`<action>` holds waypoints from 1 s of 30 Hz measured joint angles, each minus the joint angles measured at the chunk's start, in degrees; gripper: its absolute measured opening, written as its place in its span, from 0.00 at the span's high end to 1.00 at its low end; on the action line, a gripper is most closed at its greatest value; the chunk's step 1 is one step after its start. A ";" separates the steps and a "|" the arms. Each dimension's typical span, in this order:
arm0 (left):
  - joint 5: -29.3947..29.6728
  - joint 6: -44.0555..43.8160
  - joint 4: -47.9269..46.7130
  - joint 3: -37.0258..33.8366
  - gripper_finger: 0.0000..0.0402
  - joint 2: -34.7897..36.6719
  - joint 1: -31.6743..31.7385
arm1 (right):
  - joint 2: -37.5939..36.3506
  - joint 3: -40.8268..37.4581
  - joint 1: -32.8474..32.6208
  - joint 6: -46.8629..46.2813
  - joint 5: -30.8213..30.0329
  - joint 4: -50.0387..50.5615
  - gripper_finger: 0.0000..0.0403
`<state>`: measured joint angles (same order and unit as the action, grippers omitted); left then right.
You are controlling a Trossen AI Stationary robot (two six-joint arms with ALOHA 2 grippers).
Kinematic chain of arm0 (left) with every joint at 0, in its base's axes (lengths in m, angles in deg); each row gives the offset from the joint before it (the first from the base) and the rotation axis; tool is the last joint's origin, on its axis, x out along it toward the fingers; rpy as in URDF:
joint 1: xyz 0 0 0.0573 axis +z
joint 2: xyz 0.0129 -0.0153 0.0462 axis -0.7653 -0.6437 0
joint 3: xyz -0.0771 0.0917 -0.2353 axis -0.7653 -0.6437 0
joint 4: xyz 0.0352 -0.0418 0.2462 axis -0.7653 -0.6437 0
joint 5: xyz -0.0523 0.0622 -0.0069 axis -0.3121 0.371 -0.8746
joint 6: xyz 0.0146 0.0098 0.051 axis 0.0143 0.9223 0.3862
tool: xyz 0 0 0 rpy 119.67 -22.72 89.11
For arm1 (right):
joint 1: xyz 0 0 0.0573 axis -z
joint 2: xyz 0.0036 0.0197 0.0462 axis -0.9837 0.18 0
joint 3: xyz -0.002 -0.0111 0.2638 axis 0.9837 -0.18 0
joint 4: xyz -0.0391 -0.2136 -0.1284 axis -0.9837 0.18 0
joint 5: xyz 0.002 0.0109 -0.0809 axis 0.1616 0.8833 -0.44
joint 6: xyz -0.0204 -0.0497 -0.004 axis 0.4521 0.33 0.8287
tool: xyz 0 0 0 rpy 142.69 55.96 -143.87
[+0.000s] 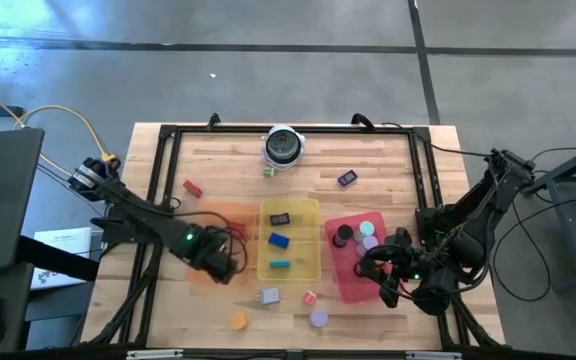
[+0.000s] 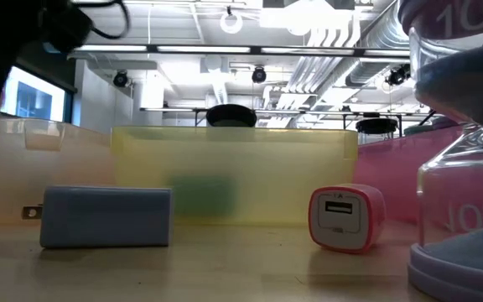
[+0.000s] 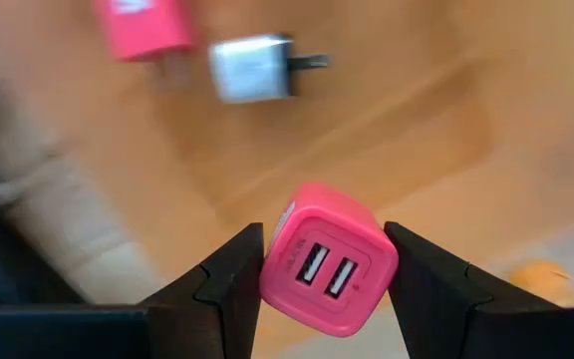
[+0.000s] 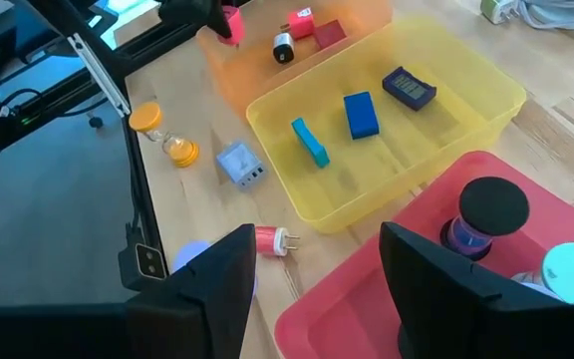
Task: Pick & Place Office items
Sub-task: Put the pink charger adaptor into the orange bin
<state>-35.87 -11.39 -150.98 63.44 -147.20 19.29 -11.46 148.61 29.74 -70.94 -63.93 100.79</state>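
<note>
Landmark: the yellow tray [image 1: 313, 270] at the middle of the worktop [image 1: 228, 165]; every place below is given from it.
Step in hand: carrying; the left gripper [image 3: 322, 274] is clamped on a pink USB charger [image 3: 327, 271] over the orange tray [image 1: 208, 222], on the yellow tray's left-arm side.
Orange tray contents: a red charger [image 3: 145, 25] and a white plug [image 3: 252, 68] lie in it, beyond the held charger.
Next move, as I judge it: lower the charger onto a bare patch of the orange tray, clear of those two pieces, then part the fingers.
Right gripper [image 4: 312, 289]: fingers apart with nothing between them, waiting over the red tray [image 1: 353, 285] on the yellow tray's other side.
Yellow tray contents: a blue block [image 4: 361, 114], a teal block [image 4: 309, 142] and a dark block [image 4: 409, 88].
Still loose: a grey-blue adapter [image 1: 269, 296], a pink-rimmed charger [image 1: 309, 297], an orange sand timer [image 1: 238, 320] and a purple sand timer [image 1: 318, 318], between the yellow tray and the worktop's near edge.
Edges and room: the tray walls are low; the loose pieces sit close to the near edge, while the far half of the worktop has open room.
</note>
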 joint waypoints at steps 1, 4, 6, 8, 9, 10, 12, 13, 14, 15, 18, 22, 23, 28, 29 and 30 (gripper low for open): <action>-1.50 1.57 1.46 -0.23 0.57 0.00 1.02 | 0.00 0.00 0.00 -0.08 0.32 0.00 0.49; -3.62 6.11 2.18 -0.71 0.57 0.00 3.57 | 0.00 0.00 0.00 -0.32 1.68 -0.04 0.49; -3.99 7.31 2.36 -1.09 0.57 0.00 5.07 | 0.00 0.00 -0.02 -0.35 2.68 -0.28 0.49; -5.58 8.20 2.22 -1.59 0.57 0.00 6.46 | 0.00 0.02 -0.02 -0.37 3.03 -0.50 0.49; -6.62 9.12 2.37 -1.87 0.57 0.00 7.10 | 0.00 0.02 -0.02 -0.37 3.09 -0.48 0.49; -7.55 9.79 2.68 -2.23 0.57 0.00 7.69 | 0.00 0.02 -0.04 -0.37 3.09 -0.48 0.49; -9.11 10.37 2.93 -3.38 0.57 0.00 8.68 | 0.00 0.02 -0.04 -0.37 3.10 -0.48 0.49; -9.73 10.36 2.81 -3.99 0.57 0.00 9.09 | 0.00 0.02 -0.04 -0.37 3.10 -0.48 0.49; -10.40 10.39 2.75 -4.52 0.57 0.00 9.40 | 0.00 0.02 -0.04 -0.32 3.09 -0.48 0.49; -11.40 10.43 2.93 -5.03 0.57 0.00 9.69 | 0.00 0.02 -0.04 -0.13 3.09 -0.48 0.49; -13.74 10.85 3.51 -6.58 0.57 0.00 10.34 | 0.00 0.02 -0.04 0.07 3.03 -0.46 0.49; -14.96 11.63 4.13 -7.06 0.57 0.00 10.67 | 0.00 0.02 0.00 1.37 2.74 -0.44 0.49; -15.00 12.23 4.23 -7.06 0.57 0.00 10.67 | 0.00 0.02 0.00 1.42 2.69 -0.44 0.49; -14.83 12.51 4.36 -7.06 0.57 0.00 10.65 | 0.00 0.04 0.00 1.53 2.20 -0.44 0.49; -14.71 12.55 4.34 -7.06 0.57 0.00 10.65 | 0.00 0.04 0.00 1.53 2.20 -0.44 0.49; -14.72 12.85 4.33 -7.06 0.57 0.00 10.66 | 0.00 0.02 0.00 1.53 2.12 -0.44 0.49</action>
<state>-50.59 1.46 -146.64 56.38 -147.20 29.96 -11.46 148.63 29.74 -69.41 -61.81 100.35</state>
